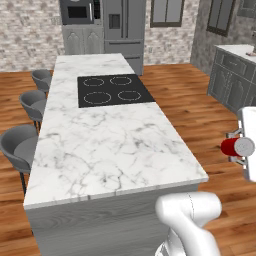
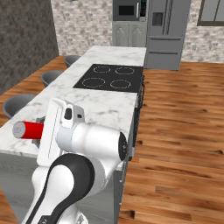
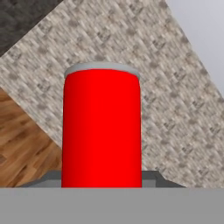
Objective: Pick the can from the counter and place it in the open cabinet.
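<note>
My gripper [image 1: 234,148] is shut on the red can [image 1: 241,147], which lies on its side in the air with its silver top showing. It hangs beyond the right edge of the white marble counter [image 1: 110,140], over the wooden floor. From the other side, the can [image 2: 26,129] sticks out left of the hand, in front of the counter [image 2: 107,107], with the gripper [image 2: 40,131] closed around it. In the hand view the can [image 3: 101,131] stands between the jaws against a brick wall. No open cabinet is in view.
A black cooktop [image 1: 114,90] is set in the island's far half. Grey stools [image 1: 22,145] line its left side. A fridge [image 1: 124,27] and microwave tower [image 1: 80,25] stand at the back. A grey sink counter [image 1: 235,75] sits at right across open floor.
</note>
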